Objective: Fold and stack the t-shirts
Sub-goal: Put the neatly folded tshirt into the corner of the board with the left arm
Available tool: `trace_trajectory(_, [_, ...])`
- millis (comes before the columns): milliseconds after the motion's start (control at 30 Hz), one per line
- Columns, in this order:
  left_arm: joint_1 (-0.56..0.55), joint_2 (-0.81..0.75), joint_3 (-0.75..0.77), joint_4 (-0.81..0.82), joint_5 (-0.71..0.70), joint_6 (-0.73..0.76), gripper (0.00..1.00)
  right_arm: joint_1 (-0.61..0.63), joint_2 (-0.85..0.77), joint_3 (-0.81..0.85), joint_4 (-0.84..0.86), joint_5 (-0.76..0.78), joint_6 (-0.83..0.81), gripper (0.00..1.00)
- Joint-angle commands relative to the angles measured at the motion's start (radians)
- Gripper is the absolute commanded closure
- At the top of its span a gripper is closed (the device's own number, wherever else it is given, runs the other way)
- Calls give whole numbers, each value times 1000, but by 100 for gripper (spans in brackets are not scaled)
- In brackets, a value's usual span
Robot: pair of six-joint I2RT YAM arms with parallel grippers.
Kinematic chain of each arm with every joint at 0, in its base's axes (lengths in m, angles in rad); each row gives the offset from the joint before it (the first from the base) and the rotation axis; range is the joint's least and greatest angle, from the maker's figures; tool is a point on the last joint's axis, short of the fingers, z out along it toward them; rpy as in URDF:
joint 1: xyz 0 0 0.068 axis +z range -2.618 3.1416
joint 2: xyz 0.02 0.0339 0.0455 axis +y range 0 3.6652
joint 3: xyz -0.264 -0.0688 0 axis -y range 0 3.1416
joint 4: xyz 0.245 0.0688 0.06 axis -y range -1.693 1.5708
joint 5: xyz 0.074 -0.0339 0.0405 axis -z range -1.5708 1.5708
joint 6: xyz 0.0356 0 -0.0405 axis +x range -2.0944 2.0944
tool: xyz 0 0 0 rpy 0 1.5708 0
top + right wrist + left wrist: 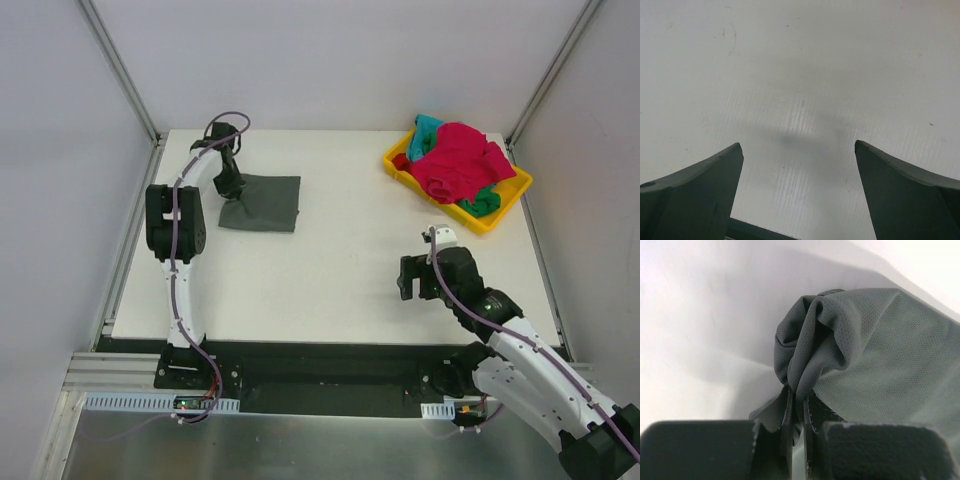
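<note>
A dark olive-grey t-shirt [265, 203] lies folded on the table at the back left. My left gripper [231, 186] is at its left edge, shut on a bunched-up fold of the grey cloth [810, 350], which rises between the two closed fingers. In the yellow tray [505, 205] at the back right lies a heap of t-shirts: a magenta-red one [458, 163] on top, a teal one [427, 132] and a green one [484, 203] showing at the edges. My right gripper [407, 277] hovers over bare table in the right half, open, with nothing between its fingers [705, 185].
The white table [340, 270] is bounded by white walls at the back and both sides, with metal corner posts. A black and metal rail runs along the near edge by the arm bases.
</note>
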Motion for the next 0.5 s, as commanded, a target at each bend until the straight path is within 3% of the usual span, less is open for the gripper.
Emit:
trace_trajectory(0, [58,143,285,-138,-156,176,100,-6,15,65,10,100,-53,4])
trace_trajectory(267, [178,390,695,-134,-174,323,100,-12,32,81,36,157,-104,4])
trace_trajectory(467, [183,423,715,50,-184,408,100,-18,52,78,41,223,-104,4])
